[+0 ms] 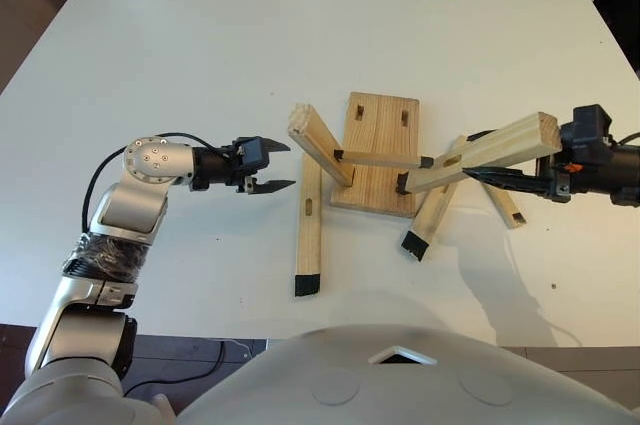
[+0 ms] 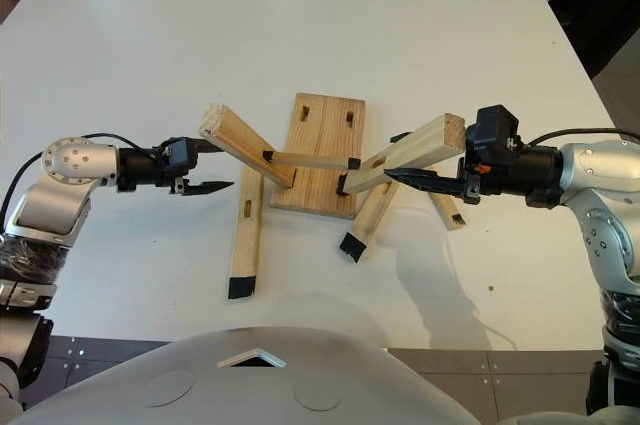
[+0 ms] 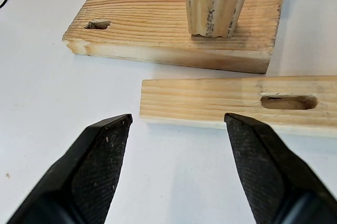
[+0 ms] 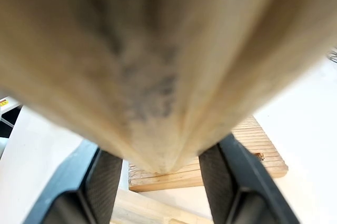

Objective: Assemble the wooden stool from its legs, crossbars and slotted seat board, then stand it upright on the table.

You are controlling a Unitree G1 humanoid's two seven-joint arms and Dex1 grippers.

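While right gripper clamps pale square wooden leg, tilted over flat slotted pine seat board, left gripper hangs unclenched just left of loose black-tipped wooden leg, flat on white table beside board.

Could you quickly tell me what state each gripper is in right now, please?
Left gripper: open, holding nothing.
Right gripper: shut on the raised leg.
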